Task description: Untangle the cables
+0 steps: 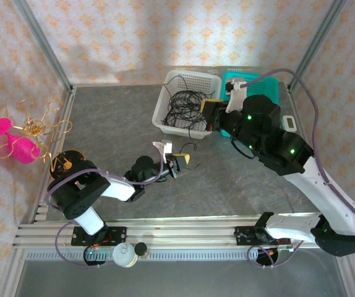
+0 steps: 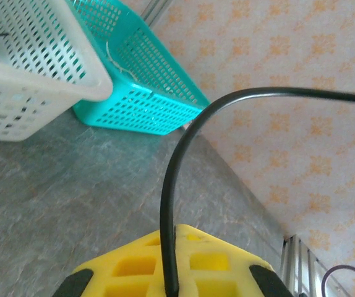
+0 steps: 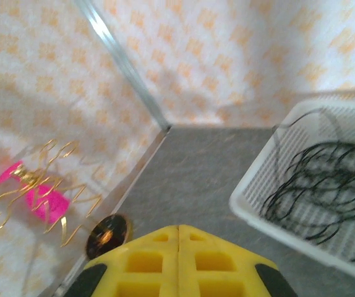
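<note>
L gripper (image 2: 170, 250): grasping 1 black cable (image 2: 183, 142) | R gripper (image 3: 178, 247): clenched, empty, at white basket (image 3: 252, 210) 3 o'clock rim | RISK: thin cable slips free if tugged against a snag.

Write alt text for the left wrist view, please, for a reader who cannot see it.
A black cable, pinched between the left gripper's yellow fingers, rises and arcs to the right. Behind, on the table, a white basket and a teal basket stand side by side before patterned wallpaper.

The right arm (image 1: 276, 145) hides much of the teal basket (image 1: 271, 88). The black cable (image 2: 166, 198) runs off the right edge; the white basket (image 3: 261, 170) is blurred and cropped.
</note>
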